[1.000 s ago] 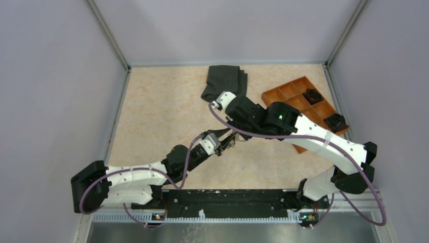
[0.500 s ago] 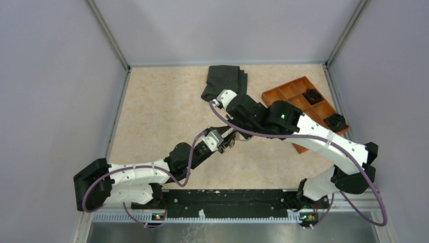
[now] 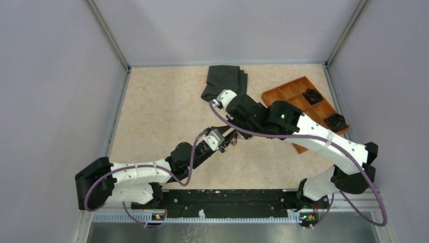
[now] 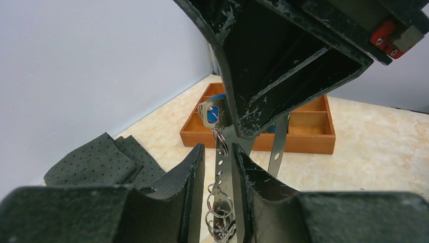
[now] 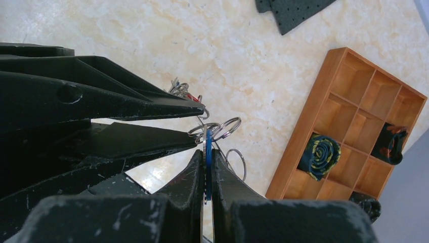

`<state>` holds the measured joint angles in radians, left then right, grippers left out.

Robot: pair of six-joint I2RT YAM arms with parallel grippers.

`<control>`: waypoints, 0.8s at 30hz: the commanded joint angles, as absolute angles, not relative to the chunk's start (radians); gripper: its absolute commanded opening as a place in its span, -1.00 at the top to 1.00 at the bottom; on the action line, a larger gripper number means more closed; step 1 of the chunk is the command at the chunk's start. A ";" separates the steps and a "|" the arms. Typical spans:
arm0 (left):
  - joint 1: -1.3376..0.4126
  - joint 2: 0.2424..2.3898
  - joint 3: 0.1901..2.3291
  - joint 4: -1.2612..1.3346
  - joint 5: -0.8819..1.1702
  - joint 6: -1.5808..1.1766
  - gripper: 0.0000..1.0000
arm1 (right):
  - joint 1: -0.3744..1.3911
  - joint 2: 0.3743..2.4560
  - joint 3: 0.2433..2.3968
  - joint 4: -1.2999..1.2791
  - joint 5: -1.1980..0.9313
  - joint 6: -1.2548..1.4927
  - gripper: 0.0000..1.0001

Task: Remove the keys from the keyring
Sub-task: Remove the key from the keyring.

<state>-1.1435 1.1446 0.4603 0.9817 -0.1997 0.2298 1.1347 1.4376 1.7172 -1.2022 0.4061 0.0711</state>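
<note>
My right gripper [image 5: 207, 155] is pressed flat together on the head of the blue key [image 4: 213, 114]. My left gripper [image 4: 218, 152] is partly open around the small rings of the keyring [image 4: 220, 174], not gripping them yet. The bunch hangs in the air over the middle of the table [image 3: 152, 116]. My worry is the pull. I hold the key only by its thin edge, so a tug off the line of the small split rings [image 5: 222, 129] could slide it out of my pads. The band could also slip through my left jaws, so the whole bunch follows instead of the key coming free. My fingertips sit very close and may knock together. Since a second ago my left arm has crept forward, carrying the meeting point slightly toward the far edge, and both grippers look unchanged.
</note>
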 commanded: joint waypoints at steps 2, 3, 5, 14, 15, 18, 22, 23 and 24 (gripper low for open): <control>-1.147 1.158 0.494 1.057 -0.204 0.223 0.37 | 1.138 1.423 1.764 -1.183 0.415 0.074 1.00; -1.147 1.159 0.494 1.063 -0.204 0.222 0.37 | 1.138 1.425 1.764 -1.186 0.414 0.074 1.00; -1.148 1.158 0.494 1.067 -0.205 0.224 0.37 | 1.140 1.426 1.761 -1.187 0.412 0.075 1.00; -1.147 1.159 0.495 1.072 -0.205 0.228 0.44 | 1.142 1.428 1.762 -1.184 0.411 0.075 1.00; -1.147 1.160 0.495 1.073 -0.206 0.228 0.45 | 1.141 1.428 1.764 -1.184 0.410 0.075 1.00; -1.148 1.165 0.497 1.078 -0.206 0.229 0.47 | 1.143 1.429 1.763 -1.187 0.407 0.075 1.00; -1.147 1.169 0.500 1.085 -0.211 0.234 0.49 | 1.142 1.432 1.762 -1.187 0.405 0.075 1.00; -1.147 1.169 0.500 1.087 -0.212 0.235 0.49 | 1.143 1.431 1.762 -1.187 0.405 0.075 1.00; -1.147 1.170 0.501 1.090 -0.210 0.237 0.49 | 1.143 1.431 1.762 -1.187 0.405 0.074 1.00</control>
